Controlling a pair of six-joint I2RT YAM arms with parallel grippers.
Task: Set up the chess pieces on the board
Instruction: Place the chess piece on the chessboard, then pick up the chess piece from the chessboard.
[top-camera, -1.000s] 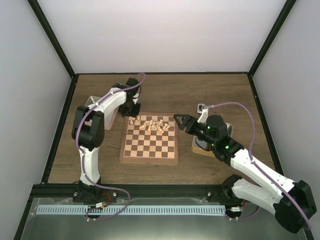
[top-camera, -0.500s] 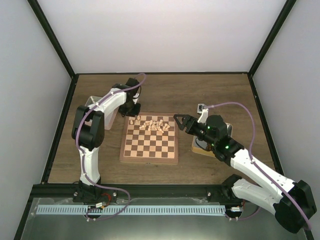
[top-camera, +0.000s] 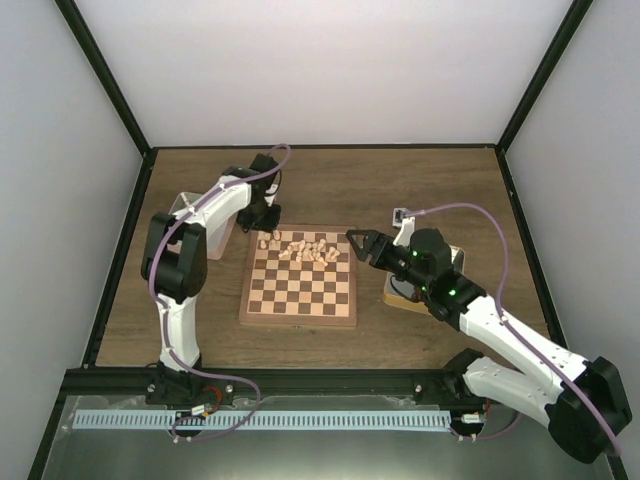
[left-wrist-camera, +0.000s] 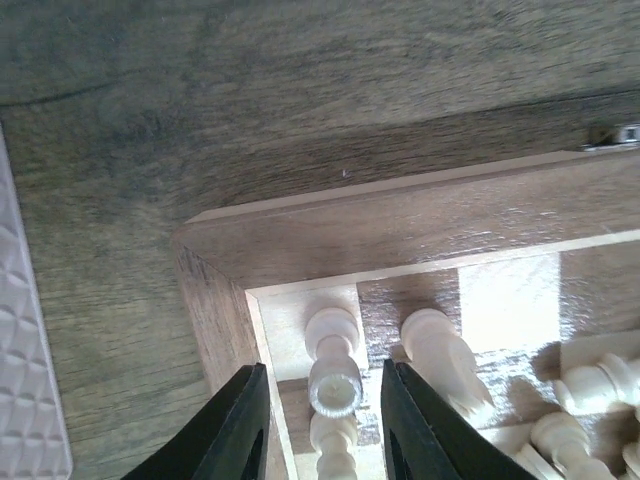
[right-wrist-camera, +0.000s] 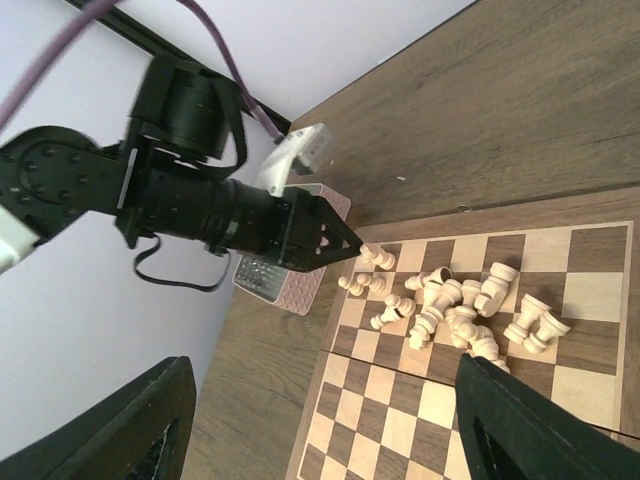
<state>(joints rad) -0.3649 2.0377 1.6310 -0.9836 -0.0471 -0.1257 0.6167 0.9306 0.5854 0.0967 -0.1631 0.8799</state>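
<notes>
Wood table (left-wrist-camera: 200, 80), board (left-wrist-camera: 400, 215) corner under my left gripper (left-wrist-camera: 320, 370).
Its jaws loosely straddle a cream rook (left-wrist-camera: 335, 388), base in view; my right gripper (right-wrist-camera: 322, 365) gapes wide, facing jumbled chess pieces (right-wrist-camera: 450, 300).

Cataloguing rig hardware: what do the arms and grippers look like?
Left arm and right arm: white shells, black joints, a purple cable looped along each. Left gripper and right gripper: black, tapered fingers. Green lights dot the right arm.

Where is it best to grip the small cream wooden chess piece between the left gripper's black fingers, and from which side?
Probably its round head, from above: the left gripper stands open around the small cream wooden chess piece, and a neighbouring cream piece crowds one side.
</notes>
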